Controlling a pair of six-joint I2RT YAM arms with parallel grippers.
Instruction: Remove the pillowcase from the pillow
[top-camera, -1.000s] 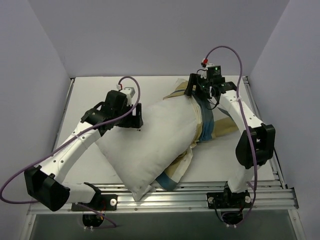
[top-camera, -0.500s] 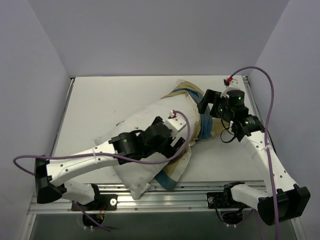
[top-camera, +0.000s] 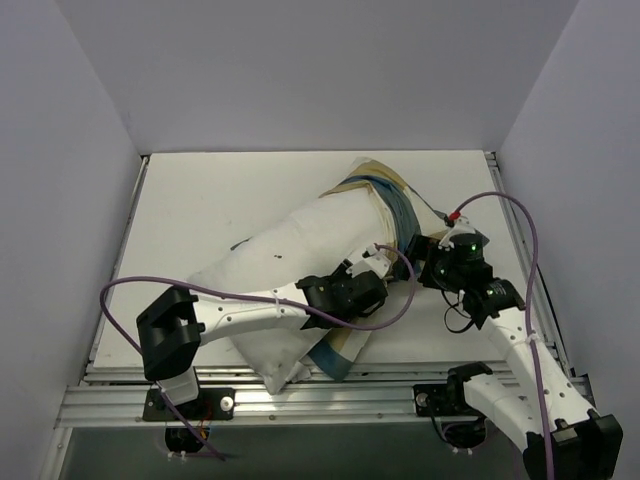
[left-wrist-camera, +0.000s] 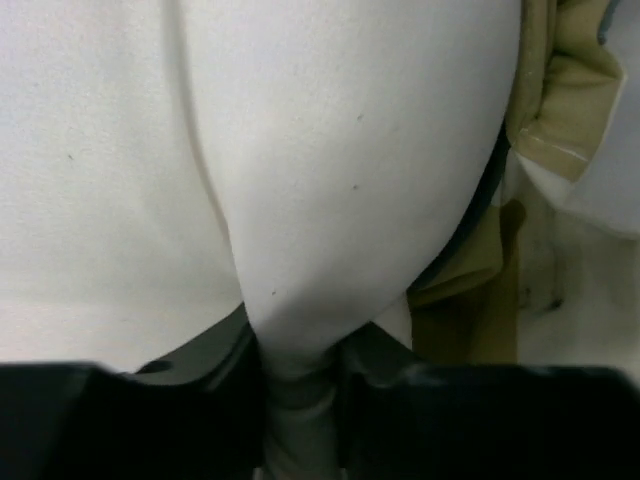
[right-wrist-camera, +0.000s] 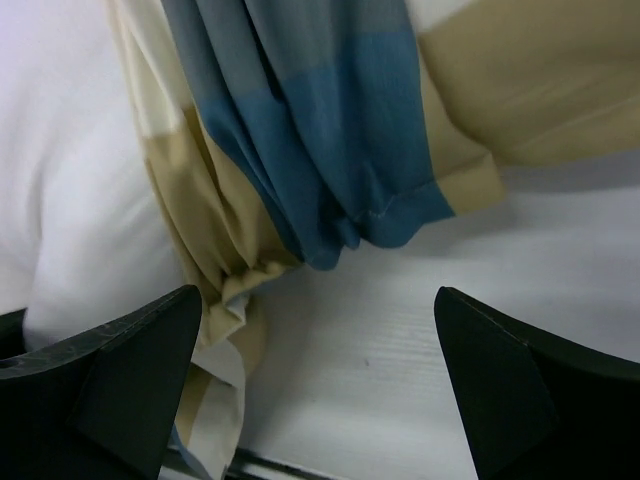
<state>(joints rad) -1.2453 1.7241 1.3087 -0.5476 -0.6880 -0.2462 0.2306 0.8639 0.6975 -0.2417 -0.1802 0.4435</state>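
Left gripper (left-wrist-camera: 297, 385) is clamped on a fold of the plain white pillow (left-wrist-camera: 340, 150), the fabric squeezed between its 2 fingers. Right gripper (right-wrist-camera: 318, 370) gapes wide with nothing in it, low over the table (right-wrist-camera: 560, 250) and just short of the patchwork pillowcase (right-wrist-camera: 320, 130), which is bunched at the pillow's far-right end.

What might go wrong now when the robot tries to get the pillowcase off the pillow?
1. The left gripper pinches only a bunched fold of the pillow. A hard pull might make the fold slip out.
2. The right gripper is open and holds nothing, so the bunched pillowcase in front of it may just slide along with the pillow instead of coming off.
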